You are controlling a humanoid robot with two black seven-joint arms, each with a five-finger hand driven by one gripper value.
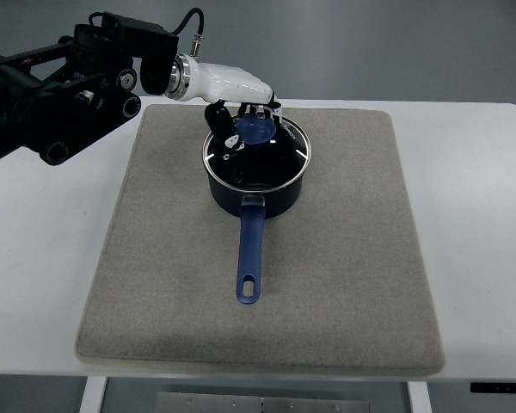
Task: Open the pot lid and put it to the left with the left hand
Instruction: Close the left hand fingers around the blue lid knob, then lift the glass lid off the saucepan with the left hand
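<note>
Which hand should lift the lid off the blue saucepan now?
Left. The left hand is already over the glass lid of the blue saucepan, fingers around its blue knob. No right arm shows, and bare grey mat lies leftward.

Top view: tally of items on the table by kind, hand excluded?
Mat: 1
Pot: 1
Lid: 1, on the pot, with the left hand at its knob
Total: 3
</note>
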